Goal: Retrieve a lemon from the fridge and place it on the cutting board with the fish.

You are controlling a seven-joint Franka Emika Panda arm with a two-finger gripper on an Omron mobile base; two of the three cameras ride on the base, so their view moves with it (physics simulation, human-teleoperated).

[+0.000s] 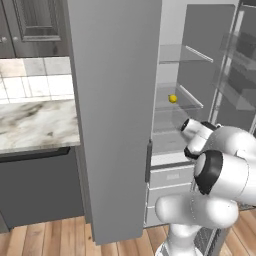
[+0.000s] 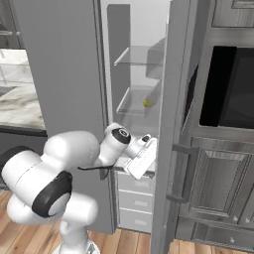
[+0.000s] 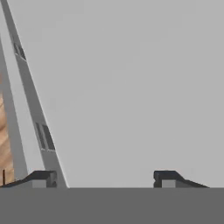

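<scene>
The fridge [image 1: 115, 115] stands with only its right grey door swung open. A small yellow lemon [image 1: 172, 98] lies on the middle glass shelf; the right base view shows the lemon [image 2: 147, 103] toward that shelf's right side. My hand [image 2: 141, 156] hangs low in front of the fridge's pale drawers, below the lemon's shelf and well apart from the fruit. In the hand view my gripper [image 3: 105, 177] is open, its two dark fingertips far apart with nothing between them, facing a flat grey fridge surface. The cutting board and the fish are out of view.
A marble counter [image 1: 35, 125] runs left of the fridge's left door. Its right door [image 2: 171, 124] stands close beside my hand. Dark panelled cabinets and a black built-in oven [image 2: 230, 89] lie to the right. The floor [image 1: 50, 240] is wooden.
</scene>
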